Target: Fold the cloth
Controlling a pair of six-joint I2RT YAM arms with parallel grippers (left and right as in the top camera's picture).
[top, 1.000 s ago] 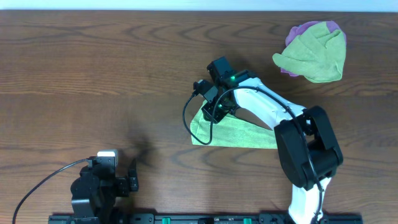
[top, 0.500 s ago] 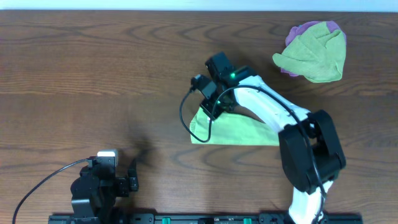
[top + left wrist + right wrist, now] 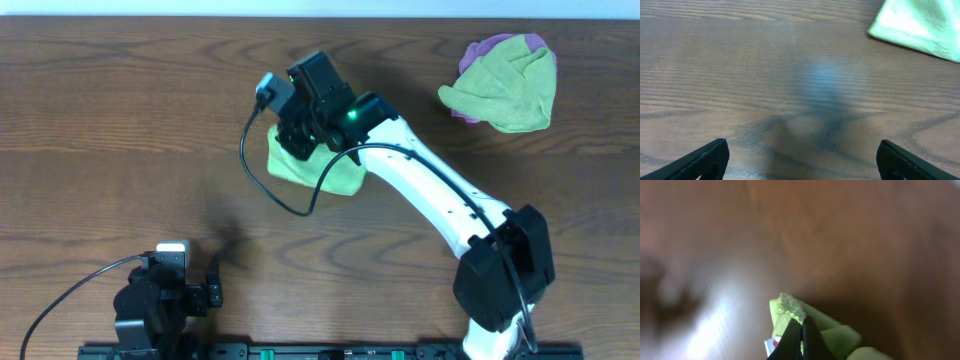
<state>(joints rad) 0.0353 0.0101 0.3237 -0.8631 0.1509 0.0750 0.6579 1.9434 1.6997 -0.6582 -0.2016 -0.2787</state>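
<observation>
Light green cloth hangs from the right gripper above the big brown wooden table, close to the middle of the table and a little toward its far edge. One side of the cloth shows past the arm. The rest is hidden under it.

The white right arm is the next biggest thing. It reaches from the near edge of the table, on the right, up and across to the middle. Its black wrist sits right over the cloth.

A pile of other cloth lies in the far right corner of the table, well apart from the hanging cloth. It is yellow-green on top, with a bit of purple peeking out behind.

The black left arm sits at the near edge of the table, on the left, far from both cloths.

The left gripper is wide open, its two black fingers far apart. It holds nothing and touches nothing. Bare table shows between the fingers, and a corner of the light green cloth shows far off.

The right gripper is squeezed tight. Its two thin fingers press together with no gap. They pinch a folded edge of the light green cloth, and a small fuzzy bit of it pokes out past the tips.
</observation>
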